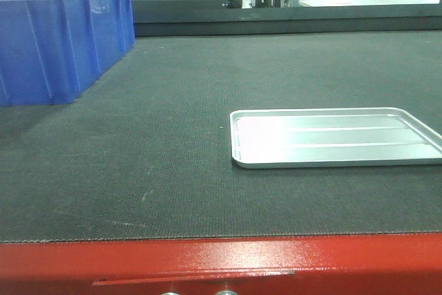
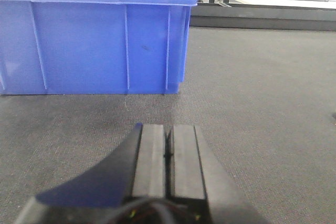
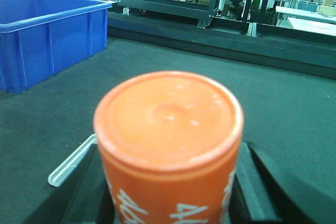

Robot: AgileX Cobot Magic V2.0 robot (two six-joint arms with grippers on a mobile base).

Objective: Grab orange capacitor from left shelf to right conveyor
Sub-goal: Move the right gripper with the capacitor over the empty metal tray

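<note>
The orange capacitor (image 3: 169, 129), with white print down its side, fills the right wrist view. My right gripper (image 3: 170, 187) is shut on it, with a black finger pressed against each side. It hangs over the dark belt of the right conveyor (image 1: 173, 164), just past a corner of the silver tray (image 3: 71, 163). My left gripper (image 2: 168, 129) is shut and holds nothing. It sits low over the belt, pointing at the blue bin (image 2: 94, 40). Neither gripper shows in the front view. The left shelf is out of view.
The silver tray (image 1: 331, 136) lies on the belt at the right, and the blue bin (image 1: 55, 39) stands at the back left. The conveyor's red front edge (image 1: 221, 260) runs along the bottom. A dark frame and seated people are beyond the belt.
</note>
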